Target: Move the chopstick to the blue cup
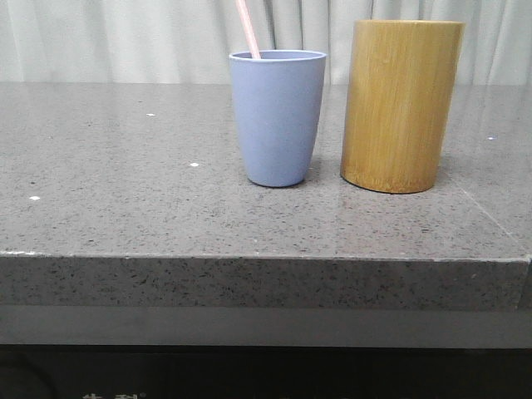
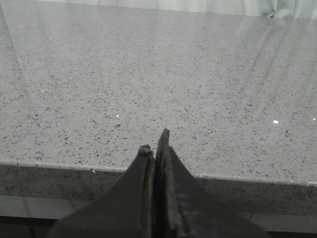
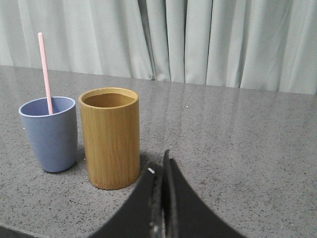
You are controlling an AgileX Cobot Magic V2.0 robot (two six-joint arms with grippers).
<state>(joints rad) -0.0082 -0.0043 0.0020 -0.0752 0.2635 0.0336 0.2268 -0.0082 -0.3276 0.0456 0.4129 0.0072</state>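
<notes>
The blue cup (image 1: 278,118) stands upright on the grey stone table (image 1: 125,208), left of the bamboo cylinder. A pale-pink chopstick (image 1: 248,28) stands in it, leaning left, its top out of the front view. The right wrist view shows the cup (image 3: 48,134) with the chopstick (image 3: 45,72) inside. My right gripper (image 3: 161,166) is shut and empty, held back in front of the table. My left gripper (image 2: 154,144) is shut and empty over the table's front edge. Neither gripper shows in the front view.
A taller tan bamboo cylinder (image 1: 400,105) stands right of the cup; its inside looks empty in the right wrist view (image 3: 110,138). Pale curtains (image 3: 198,39) hang behind the table. The table's front edge (image 2: 247,178) runs just under the left gripper.
</notes>
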